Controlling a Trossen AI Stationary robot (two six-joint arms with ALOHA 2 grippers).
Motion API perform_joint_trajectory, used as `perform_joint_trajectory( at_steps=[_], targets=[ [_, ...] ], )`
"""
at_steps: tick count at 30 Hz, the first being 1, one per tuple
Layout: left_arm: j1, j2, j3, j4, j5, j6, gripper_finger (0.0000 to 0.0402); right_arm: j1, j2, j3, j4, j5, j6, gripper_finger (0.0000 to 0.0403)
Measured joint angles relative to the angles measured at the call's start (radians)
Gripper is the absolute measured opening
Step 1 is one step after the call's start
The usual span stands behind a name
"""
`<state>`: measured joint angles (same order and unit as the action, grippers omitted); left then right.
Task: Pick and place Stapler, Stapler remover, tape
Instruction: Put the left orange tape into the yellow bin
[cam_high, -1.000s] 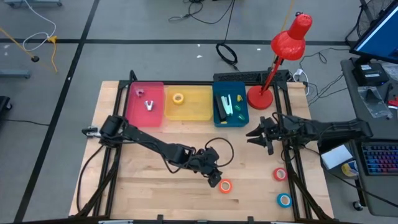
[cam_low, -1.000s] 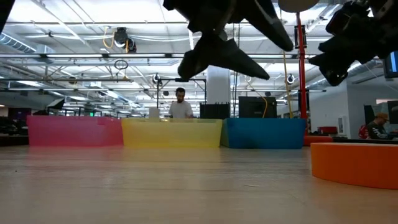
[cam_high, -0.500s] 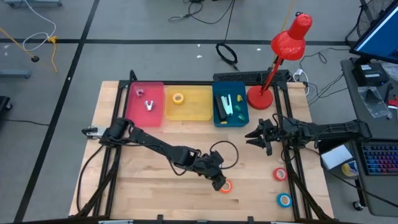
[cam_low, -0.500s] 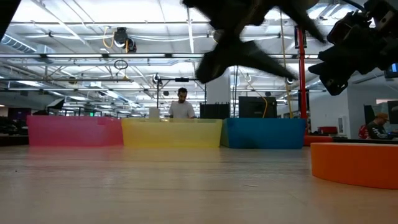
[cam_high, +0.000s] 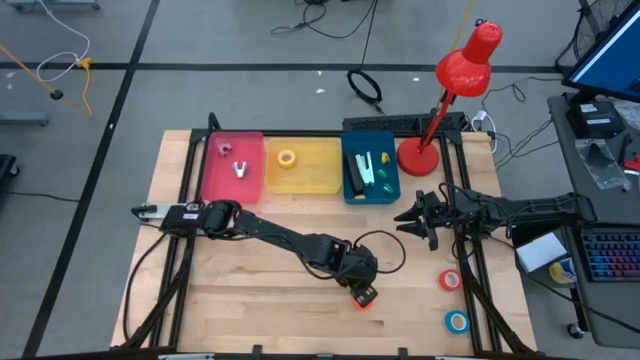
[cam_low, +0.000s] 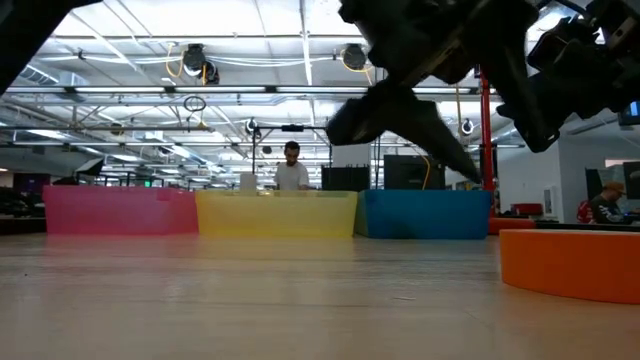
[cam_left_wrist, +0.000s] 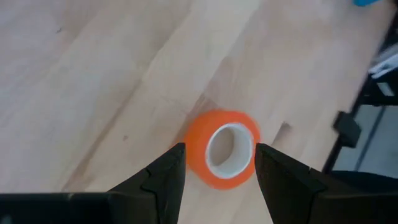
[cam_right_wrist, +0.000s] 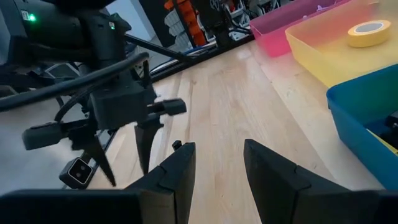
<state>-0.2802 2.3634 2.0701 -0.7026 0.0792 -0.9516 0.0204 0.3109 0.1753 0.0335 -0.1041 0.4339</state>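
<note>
The orange tape roll lies flat on the wooden table, hole up. My left gripper is open and hangs over it; in the high view the gripper covers most of the roll. The fingers do not touch the roll. The red tape and the blue-teal tape lie flat near the table's right near corner. The yellow tape sits in the yellow bin. My right gripper waits open, above the table in front of the blue bin.
Three bins stand in a row at the far edge: pink with a stapler remover, yellow, blue with staplers. A red desk lamp stands at the far right corner. Bare wood lies between the bins and my left arm.
My left gripper has moved toward the table's right and slightly toward the near edge, from beside the orange tape to right over it, and its fingers are still above the roll. The roll has stayed in place. My right arm has kept still.
</note>
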Motion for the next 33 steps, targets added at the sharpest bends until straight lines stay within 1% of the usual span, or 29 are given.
perform_joint_trajectory(
  at_steps=[5,11,16,19,29,33],
  targets=[
    [-0.002,0.000,0.000,-0.056,-0.034,-0.048,0.0191,0.000,0.000,0.000,0.000,0.000,0.004,0.0128],
    [-0.002,0.012,0.002,-0.043,-0.055,-0.081,0.0191,0.000,0.001,0.000,0.000,0.000,0.006,0.0128],
    [-0.002,0.035,0.000,-0.033,-0.053,-0.120,0.0191,0.000,0.001,0.000,0.000,0.000,0.007,0.0128],
    [-0.002,0.053,0.000,-0.024,-0.034,-0.131,0.0191,0.000,0.001,0.000,-0.001,-0.001,0.010,0.0128],
    [-0.008,0.056,0.000,-0.025,-0.028,-0.115,0.0191,0.000,0.006,0.000,-0.002,0.003,0.007,0.0128],
    [-0.016,0.067,0.001,0.019,-0.018,-0.123,0.0191,0.000,0.006,0.000,-0.004,0.003,0.007,0.0128]
  ],
)
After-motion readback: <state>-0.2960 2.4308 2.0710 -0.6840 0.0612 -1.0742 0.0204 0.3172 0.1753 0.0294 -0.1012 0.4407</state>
